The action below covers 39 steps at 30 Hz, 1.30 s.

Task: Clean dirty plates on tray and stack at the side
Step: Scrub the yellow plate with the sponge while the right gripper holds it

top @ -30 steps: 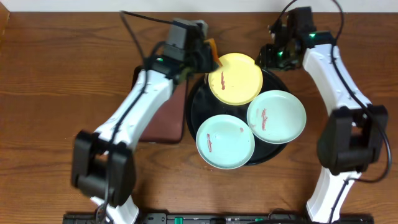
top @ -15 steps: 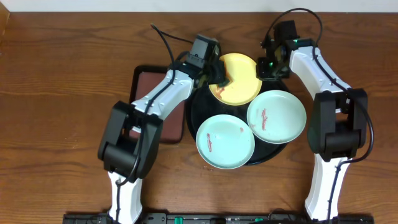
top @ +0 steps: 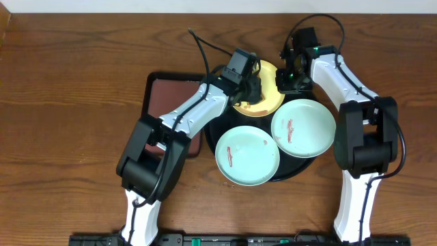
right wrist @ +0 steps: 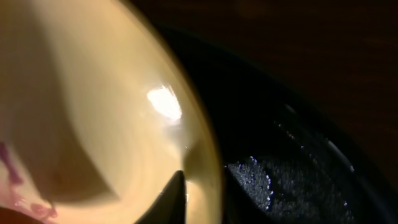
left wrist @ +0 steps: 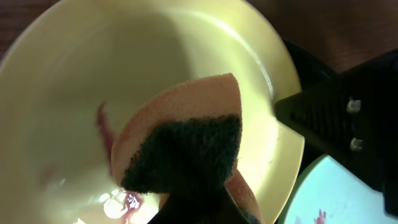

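The yellow plate (top: 270, 98) sits at the back of the tray (top: 211, 126), with a reddish smear (left wrist: 101, 126) on its floor. The left gripper (top: 244, 83) is clenched on a sponge (left wrist: 186, 140), soft orange face down on the plate. The right gripper (top: 290, 71) appears to pinch the plate's right rim. Wipe across the smear with light pressure, rim braced so that the plate cannot skid toward the mint plates (top: 247, 156).

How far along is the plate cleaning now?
Done: nothing; all three plates lie on the tray, none stacked. In hand: the left gripper holds a sponge on the yellow plate, whose red smear shows; the right gripper sits at its rim. Left: both smeared blue plates, then stacking.
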### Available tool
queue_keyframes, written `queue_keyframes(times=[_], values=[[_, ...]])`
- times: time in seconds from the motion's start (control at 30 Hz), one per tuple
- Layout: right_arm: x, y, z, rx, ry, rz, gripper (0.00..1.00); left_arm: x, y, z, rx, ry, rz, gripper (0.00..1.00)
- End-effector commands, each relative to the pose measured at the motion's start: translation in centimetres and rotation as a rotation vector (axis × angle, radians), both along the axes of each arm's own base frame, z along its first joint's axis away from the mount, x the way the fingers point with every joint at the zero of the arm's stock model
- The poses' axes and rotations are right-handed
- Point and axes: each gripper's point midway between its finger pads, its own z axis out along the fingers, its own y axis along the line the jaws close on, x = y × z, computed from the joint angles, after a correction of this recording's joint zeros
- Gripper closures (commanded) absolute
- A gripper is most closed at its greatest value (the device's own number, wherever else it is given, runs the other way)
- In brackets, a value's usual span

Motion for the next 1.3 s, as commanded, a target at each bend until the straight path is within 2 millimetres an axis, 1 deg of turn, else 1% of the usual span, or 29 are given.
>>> queue_keyframes(times=[0.0,0.1,0.13,0.2,0.27,0.33,0.43,0.53,0.6,0.73,0.83,0.9,1.07,1.13,1.27], values=[[-0.5,0.0,-1.1,-0.008,0.028,-0.007,0.99,1.1,0.3,-0.2,0.033,-0.036,0.012,0.92],[-0.6,0.0,-1.2,-0.009,0.034,-0.006,0.99,1.2,0.3,-1.4,0.039,-0.026,0.011,0.92],[-0.7,0.0,-1.2,-0.010,0.038,-0.006,0.99,1.2,0.3,-2.3,0.047,-0.012,0.011,0.93],[-0.9,0.0,-1.2,-0.010,0.046,-0.010,0.99,0.8,0.7,-3.4,0.065,0.017,0.013,0.92],[-1.1,-0.1,-1.3,-0.011,0.054,-0.013,0.99,0.4,1.5,-5.1,0.102,0.055,0.006,0.92],[-1.2,-0.1,-1.3,-0.012,0.060,-0.013,0.99,0.4,2.5,-5.7,0.135,0.069,0.025,0.93],[-1.5,-0.2,-1.3,-0.015,0.072,-0.013,0.99,1.2,5.0,-5.9,0.231,0.043,0.059,0.92],[-1.6,-0.2,-1.3,-0.016,0.078,-0.015,0.99,2.3,7.1,-5.3,0.328,-0.002,0.061,0.93],[-1.7,-0.2,-1.4,-0.015,0.083,-0.024,0.99,2.6,8.1,-4.9,0.381,-0.009,0.060,0.93],[-1.8,-0.3,-1.4,-0.016,0.087,-0.027,0.99,2.3,8.5,-4.9,0.407,0.000,0.052,0.92],[-1.8,-0.3,-1.4,-0.016,0.087,-0.027,0.99,2.0,8.0,-4.9,0.407,0.005,0.044,0.92],[-1.8,-0.3,-1.4,-0.015,0.088,-0.030,0.99,1.7,7.1,-4.9,0.370,0.014,0.062,0.93],[-2.1,-0.3,-1.4,-0.017,0.101,-0.034,0.99,1.1,2.0,-5.0,0.131,0.068,0.069,0.93],[-2.0,-0.3,-1.4,-0.017,0.100,-0.034,0.99,0.8,0.6,-5.4,0.075,0.092,0.067,0.93],[-2.1,-0.3,-1.4,-0.017,0.103,-0.034,0.99,-0.8,-1.8,-6.5,-0.004,0.160,0.019,0.93]])
